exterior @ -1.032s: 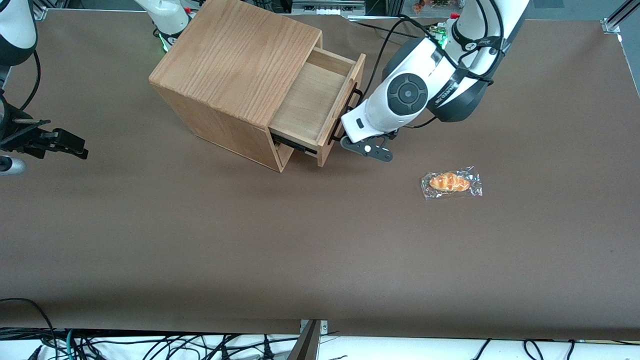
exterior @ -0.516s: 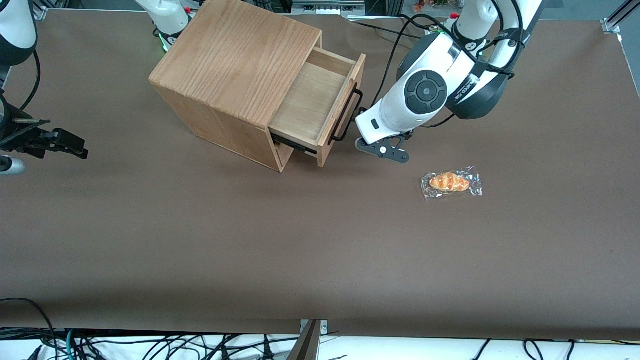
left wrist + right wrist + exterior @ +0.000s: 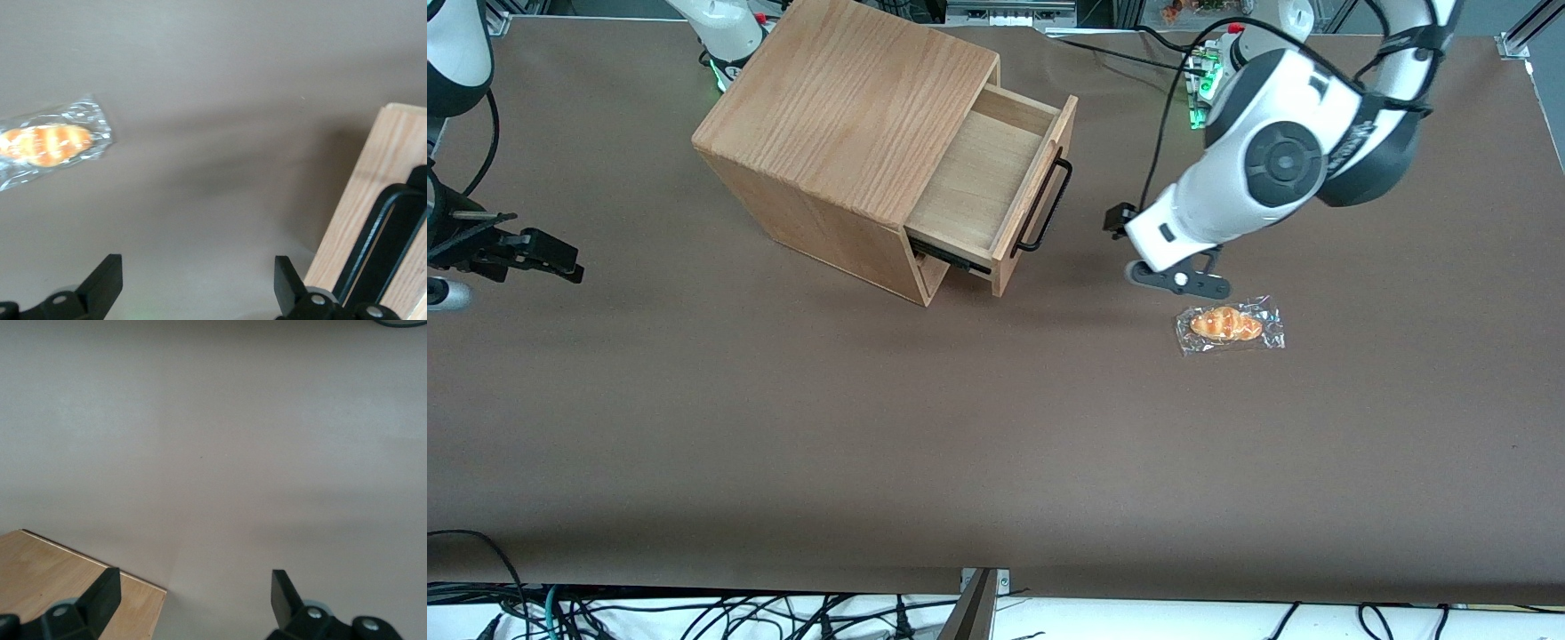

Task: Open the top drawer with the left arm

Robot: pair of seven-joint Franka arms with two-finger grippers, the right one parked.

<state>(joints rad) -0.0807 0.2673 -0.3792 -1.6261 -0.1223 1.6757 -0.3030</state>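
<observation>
The top drawer (image 3: 983,178) of the oak cabinet (image 3: 845,116) stands pulled out, and its inside shows bare wood. Its black bar handle (image 3: 1047,206) is free, with nothing on it. The left arm (image 3: 1272,169) hangs well above the table, between the drawer front and a wrapped bread roll (image 3: 1230,325). In the left wrist view my gripper (image 3: 197,267) is open, its fingers (image 3: 107,280) wide apart over bare tabletop. The drawer front (image 3: 373,200) and handle (image 3: 387,233) show beside it, apart from the fingers.
The bread roll in clear wrap (image 3: 47,143) lies on the brown table (image 3: 996,427), a little nearer the front camera than the gripper. Cables run along the table edge nearest the front camera and near the working arm's base.
The left arm has drawn back from the drawer handle toward the working arm's end of the table and now hangs close to the bread roll. The drawer stays pulled out as before.
</observation>
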